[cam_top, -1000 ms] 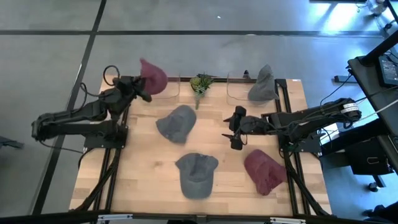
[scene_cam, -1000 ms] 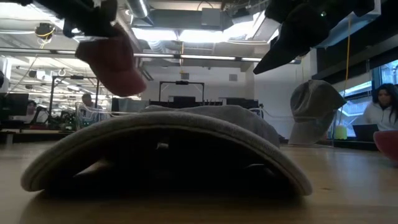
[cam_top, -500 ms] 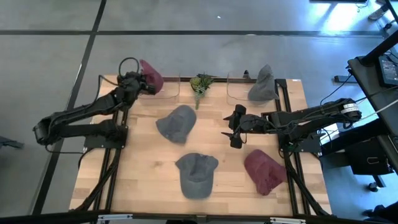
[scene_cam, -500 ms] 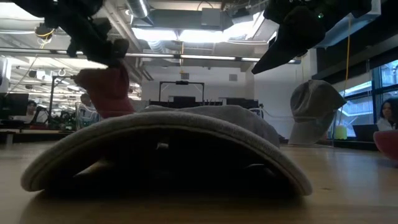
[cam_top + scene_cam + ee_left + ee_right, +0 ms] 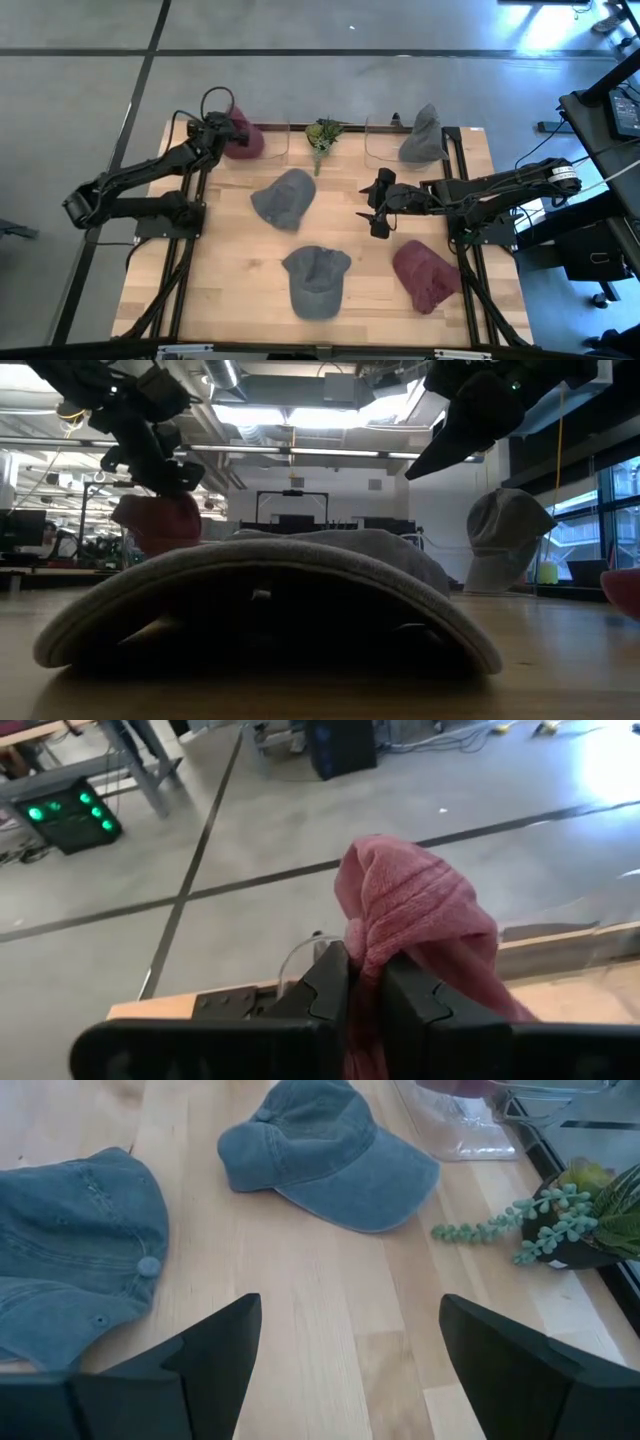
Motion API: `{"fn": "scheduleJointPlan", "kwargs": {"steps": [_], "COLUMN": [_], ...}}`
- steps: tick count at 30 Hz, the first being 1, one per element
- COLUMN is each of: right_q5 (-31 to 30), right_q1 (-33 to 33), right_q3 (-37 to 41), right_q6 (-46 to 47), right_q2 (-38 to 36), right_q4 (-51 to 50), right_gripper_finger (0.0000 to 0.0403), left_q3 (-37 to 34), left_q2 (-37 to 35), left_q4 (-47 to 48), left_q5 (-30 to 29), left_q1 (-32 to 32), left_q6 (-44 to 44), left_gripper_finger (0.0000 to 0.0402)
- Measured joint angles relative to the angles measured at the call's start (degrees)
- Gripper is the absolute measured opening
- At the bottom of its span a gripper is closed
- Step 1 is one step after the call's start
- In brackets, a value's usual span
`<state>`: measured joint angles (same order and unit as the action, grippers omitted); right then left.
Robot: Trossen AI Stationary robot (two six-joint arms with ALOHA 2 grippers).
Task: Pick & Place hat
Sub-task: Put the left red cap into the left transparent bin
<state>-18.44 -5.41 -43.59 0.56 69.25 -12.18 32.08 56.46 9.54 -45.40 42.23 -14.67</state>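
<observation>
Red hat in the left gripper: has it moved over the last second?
Yes. In the high view the red hat, held by the left gripper, has dropped toward the clear stand beside the plant.

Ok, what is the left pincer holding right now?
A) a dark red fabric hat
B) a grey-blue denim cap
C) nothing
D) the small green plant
A: the left pincer is shut on the dark red fabric hat at the table's far left corner, while the right pincer hangs open and empty over the middle.
</observation>
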Motion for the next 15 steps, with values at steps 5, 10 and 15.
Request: {"fn": "scheduleJointPlan", "kwargs": {"steps": [5, 10, 15], "right_q5": [0.0, 0.0, 0.0], "right_q1": [0.0, 0.0, 0.0], "right_q3": [0.0, 0.0, 0.0], "right_q6": [-0.2, -1.3, -1.2], "right_q2": [0.0, 0.0, 0.0], "right_q4": [-0.1, -0.1, -0.2], "right_gripper_finger": [0.0306, 0.0306, 0.0306], "left_q3": [0.0, 0.0, 0.0], "left_q2": [0.1, 0.1, 0.1], "left_q4": [-0.7, -0.5, -0.3], "left_q5": [0.1, 0.1, 0.1], "left_q1": [0.7, 0.7, 0.7], "left_q6": [-1.1, 1.0, 0.4], "left_gripper_finger": [0.0046, 0.0059, 0.0075]}}
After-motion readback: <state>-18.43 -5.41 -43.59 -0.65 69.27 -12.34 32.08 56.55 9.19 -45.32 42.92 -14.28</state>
